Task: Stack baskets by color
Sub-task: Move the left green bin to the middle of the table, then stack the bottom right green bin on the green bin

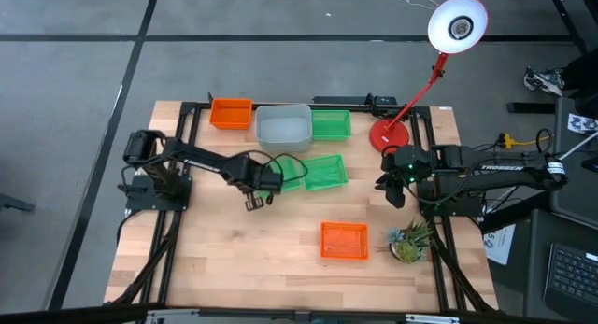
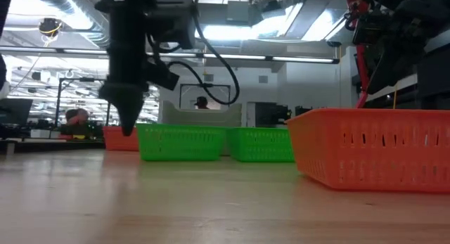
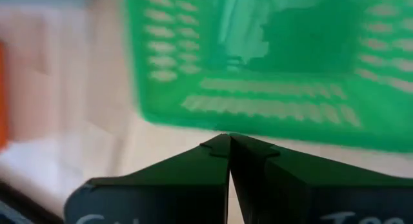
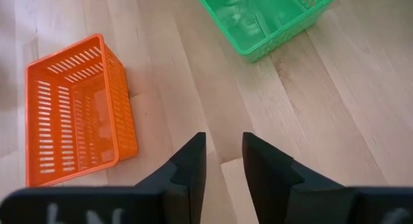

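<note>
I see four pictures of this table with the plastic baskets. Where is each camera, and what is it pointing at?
High view: above the table, looking straight down; both dark arms show, left claw shut, right claw open.
Low view: at tabletop height, looking level across at an orange mesh-sided plastic basket; the left arm hangs in from above.
Left wrist view: on the left arm, facing a green mesh-sided plastic basket; closed fingers show.
Right wrist view: on the right arm, looking down at the table; parted fingers show.
Shared: the same orange basket shows in the low and right wrist views.

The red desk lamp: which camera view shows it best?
The high view: the whole red desk lamp shows there, with base, stem and white head, at the table's far right corner. The low view shows only part of its stem. Neither wrist view shows it.
</note>
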Available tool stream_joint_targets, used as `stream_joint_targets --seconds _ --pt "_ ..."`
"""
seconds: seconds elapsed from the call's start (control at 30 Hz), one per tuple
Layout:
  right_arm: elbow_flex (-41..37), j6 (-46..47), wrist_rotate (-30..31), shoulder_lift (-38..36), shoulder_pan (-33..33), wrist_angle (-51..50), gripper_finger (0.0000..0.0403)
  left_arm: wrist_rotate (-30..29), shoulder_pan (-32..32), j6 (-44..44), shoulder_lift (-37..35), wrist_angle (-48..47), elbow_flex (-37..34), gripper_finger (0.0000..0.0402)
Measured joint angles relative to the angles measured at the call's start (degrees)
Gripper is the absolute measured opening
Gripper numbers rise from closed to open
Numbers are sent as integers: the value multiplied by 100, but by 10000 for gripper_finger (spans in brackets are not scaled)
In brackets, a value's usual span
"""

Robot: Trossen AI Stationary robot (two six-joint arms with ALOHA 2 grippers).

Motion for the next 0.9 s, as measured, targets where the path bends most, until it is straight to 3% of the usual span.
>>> stream_joint_targets --seconds 0.1,0.27,0.53,0.73,0.9 --pt "0 -17 0 0 -1 43 100 -296 218 351 0 169 0 0" --pt "0 -449 6 9 0 552 100 -316 388 731 -9 216 0 0" --pt "32 -1072 139 475 -2 2431 100 -305 187 166 -109 -1149 2 0" --pt "508 -1336 295 1445 -192 2099 100 -407 -158 -134 -511 -1993 -18 0" --pt "1180 -1497 252 2248 -311 1586 100 -874 -379 -217 -1677 -1896 -391 0"
